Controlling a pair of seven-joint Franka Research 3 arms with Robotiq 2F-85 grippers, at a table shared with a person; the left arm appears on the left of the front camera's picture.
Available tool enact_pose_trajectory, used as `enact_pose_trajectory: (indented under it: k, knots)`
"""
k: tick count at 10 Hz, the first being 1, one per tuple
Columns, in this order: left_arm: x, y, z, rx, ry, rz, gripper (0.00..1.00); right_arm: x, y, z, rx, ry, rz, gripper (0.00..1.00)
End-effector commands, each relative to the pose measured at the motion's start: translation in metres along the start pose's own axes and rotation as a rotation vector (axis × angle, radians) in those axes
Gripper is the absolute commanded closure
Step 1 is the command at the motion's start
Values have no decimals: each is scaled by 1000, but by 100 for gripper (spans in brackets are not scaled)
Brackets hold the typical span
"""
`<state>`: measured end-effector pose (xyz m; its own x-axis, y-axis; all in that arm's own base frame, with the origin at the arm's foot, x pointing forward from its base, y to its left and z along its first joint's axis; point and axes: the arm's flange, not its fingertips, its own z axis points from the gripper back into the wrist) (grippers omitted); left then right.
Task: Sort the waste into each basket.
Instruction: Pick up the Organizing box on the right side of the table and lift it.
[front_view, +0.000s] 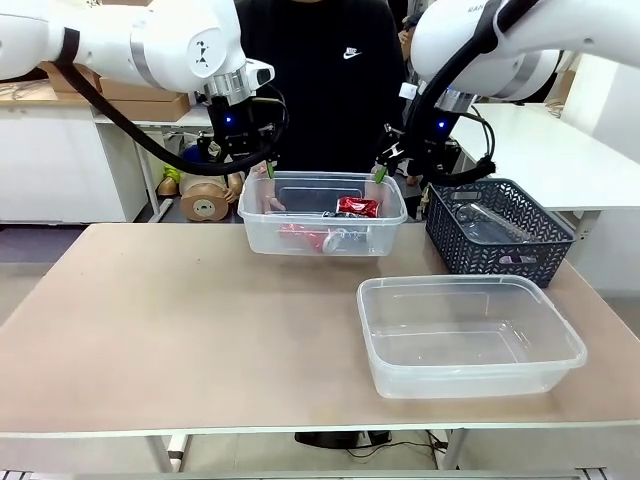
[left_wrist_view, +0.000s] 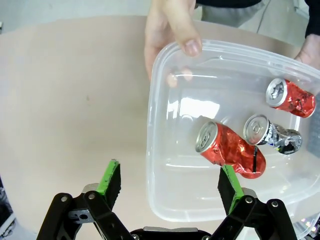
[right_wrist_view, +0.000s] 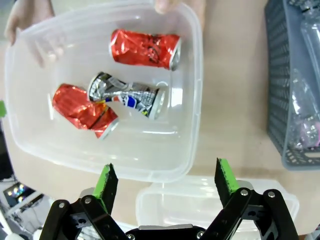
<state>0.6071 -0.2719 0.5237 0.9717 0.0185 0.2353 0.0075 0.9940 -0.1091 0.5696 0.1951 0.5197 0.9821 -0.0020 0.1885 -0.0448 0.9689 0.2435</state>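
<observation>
Both claws gape wide and hold nothing: the left claw (left_wrist_view: 170, 182) hangs over one end of the far clear tub (front_view: 300, 232), the right claw (right_wrist_view: 167, 181) over its other end. Inside lie three crushed cans (right_wrist_view: 145, 49), two red and one silver. A person's hands (left_wrist_view: 170, 30) grip its far rim. The second tub (front_view: 470, 375) sits empty near the table's (front_view: 180, 320) right front corner, bottles (front_view: 490, 225) in the lattice basket (front_view: 500, 250) behind it.

- We see two crumpled red cans (right_wrist_view: 145, 49) with silver tops and one silver can (right_wrist_view: 127, 95) with blue and red print.
- We note the colourless tub (right_wrist_view: 192, 90), green pads (left_wrist_view: 110, 180), tan table (front_view: 180, 300) and dark blue-grey lattice basket (front_view: 500, 255).
</observation>
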Motion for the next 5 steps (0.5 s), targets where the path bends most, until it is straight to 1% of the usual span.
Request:
enact_pose_trajectory:
  k: [1,2,3,4,5]
  knots:
    - [0,0,0,0,0,0,0,0,0,4,2,-9,3,0]
    - [-6,0,14,-62,16,75,0,0,0,0,0,0,0,0]
    - [-30,-18,28,36,25,79,0,-30,-24,13,-47,87,46,0]
    - [-56,-44,25,109,47,177,0,-53,-57,22,-87,182,118,0]
    - [-80,-68,20,86,82,163,0,-74,-86,26,-162,190,83,0]
